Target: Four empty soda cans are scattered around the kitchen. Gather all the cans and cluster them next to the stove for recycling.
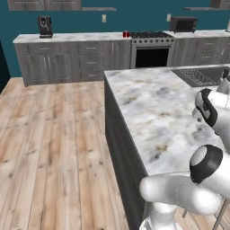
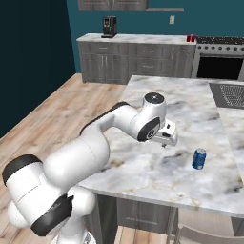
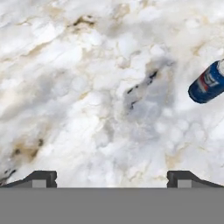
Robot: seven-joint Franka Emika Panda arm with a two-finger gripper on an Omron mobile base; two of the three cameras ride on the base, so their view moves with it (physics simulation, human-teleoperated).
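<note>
A blue soda can stands upright on the marble island counter, near its front edge. It also sits at the right edge of the hand view. My gripper hangs over the counter a short way left of that can, pointing down. Its jaws are open wide with only bare marble between the fingertips. Far off on the back counter two red soda cans stand just left of the stove; the same red cans and stove appear in the right base view.
A sink is set into the island's far right. On the back counter stand a coffee machine and a microwave. Wooden floor lies left of the island. A stool stands at its near edge.
</note>
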